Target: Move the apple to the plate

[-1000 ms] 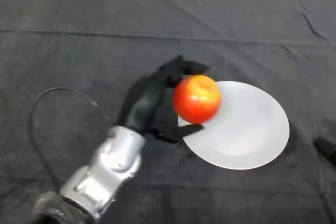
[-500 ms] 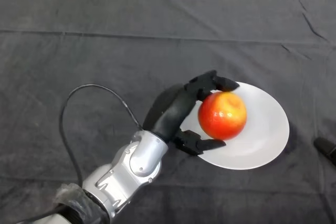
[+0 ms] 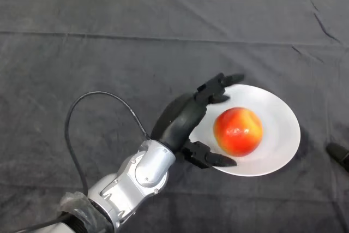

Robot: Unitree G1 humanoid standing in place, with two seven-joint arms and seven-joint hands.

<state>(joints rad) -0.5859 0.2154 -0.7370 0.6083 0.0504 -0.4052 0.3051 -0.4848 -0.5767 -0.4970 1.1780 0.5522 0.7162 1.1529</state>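
Note:
A red and yellow apple point(image 3: 238, 131) rests on the white plate point(image 3: 278, 114), a little left of the plate's middle. My left hand point(image 3: 182, 117) is just to the apple's left, over the plate's left rim. Its fingers reach out straight past the apple's far side and its thumb lies below the apple's near side. A gap shows between the fingers and the apple, so the hand is open and holds nothing.
A dark cloth covers the whole table. A small black object point(image 3: 341, 154) pokes in at the right edge, just right of the plate.
The hand carried the apple to the right and down onto the plate, then opened. The fingers have drawn off the apple, which now sits free on the plate.

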